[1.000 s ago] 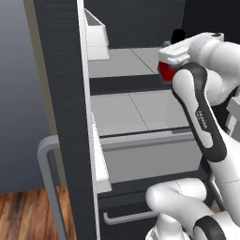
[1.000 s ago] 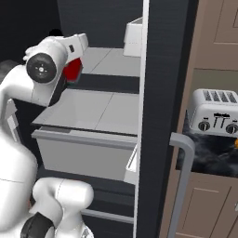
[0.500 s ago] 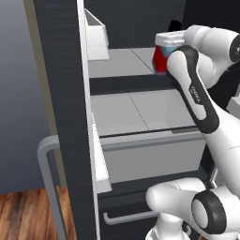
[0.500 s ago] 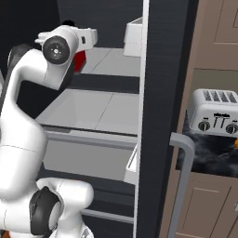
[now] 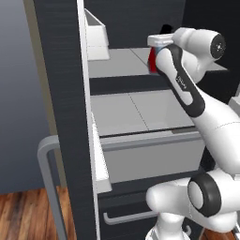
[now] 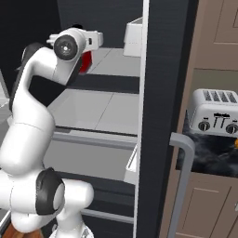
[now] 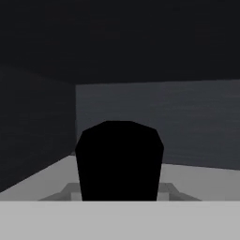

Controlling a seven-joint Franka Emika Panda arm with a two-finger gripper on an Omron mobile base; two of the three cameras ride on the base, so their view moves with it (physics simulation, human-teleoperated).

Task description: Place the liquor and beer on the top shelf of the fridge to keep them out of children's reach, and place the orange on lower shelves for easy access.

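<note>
My gripper (image 5: pixel 156 48) is shut on the liquor (image 5: pixel 153 63), a red bottle held at the middle front of the top shelf (image 5: pixel 117 63) inside the open fridge (image 5: pixel 61 75). From the other side its red body (image 6: pixel 85 63) shows behind my forearm, at the top shelf (image 6: pixel 116 59). The hand view has its black cap (image 7: pixel 119 159) in the middle, with the dark fridge back wall behind. I cannot tell whether the bottle touches the shelf. The lower shelves (image 5: pixel 140 110) lie bare below. The orange (image 6: pixel 236 143) peeks in at the right edge. The beer is out of view.
White door bins (image 5: pixel 96 35) hang on the open door at the left, whose grey handle (image 5: pixel 47 178) curves low. A silver toaster (image 6: pixel 216 118) stands on the dark counter right of the fridge, among brown cabinets (image 6: pixel 218 32). A grey drawer (image 5: pixel 150 154) fronts the lower shelf.
My arm has moved the liquor slightly further inward at the top shelf's front. The grip has stayed the same.
</note>
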